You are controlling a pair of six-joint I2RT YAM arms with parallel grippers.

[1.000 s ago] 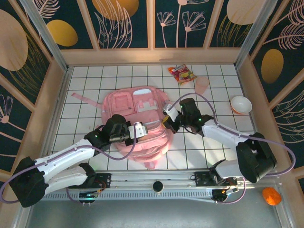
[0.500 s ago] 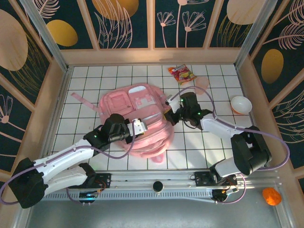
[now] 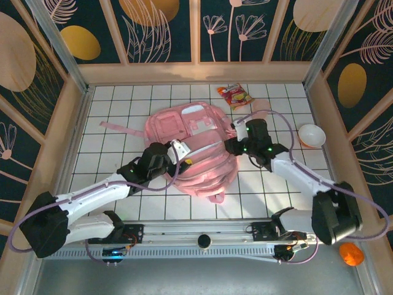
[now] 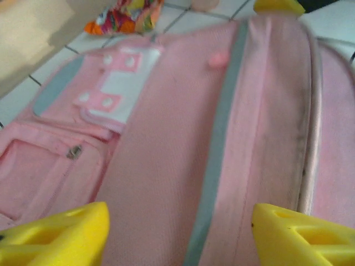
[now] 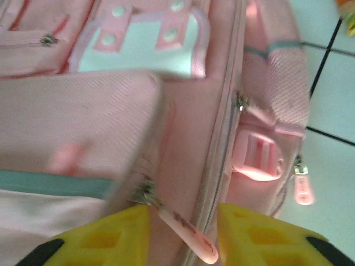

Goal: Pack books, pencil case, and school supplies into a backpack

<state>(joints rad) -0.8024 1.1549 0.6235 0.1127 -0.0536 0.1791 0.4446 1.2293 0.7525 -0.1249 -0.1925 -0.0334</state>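
The pink backpack (image 3: 198, 167) lies flat in the middle of the tiled table, front pockets facing up. My left gripper (image 3: 180, 152) hovers over its near-left part, open; in the left wrist view the yellow fingers (image 4: 61, 235) stand wide apart above pink fabric (image 4: 183, 127) with a grey-green stripe. My right gripper (image 3: 233, 143) sits at the backpack's right edge, open. A pink zipper pull (image 5: 186, 230) lies loose between its jaws, with a gap on the right side, beside the backpack's side seam (image 5: 222, 138). The books, pencil case and school supplies are hidden or out of view.
A red-orange snack packet (image 3: 234, 95) and a pink cup (image 3: 261, 108) lie at the back right. A white bowl (image 3: 311, 135) stands at the right. A loose pink strap (image 3: 116, 127) trails left of the backpack. Wooden walls ring the table.
The backpack has slid away from the arms and to the right. Both grippers moved with it and went from shut to open, letting go of it.
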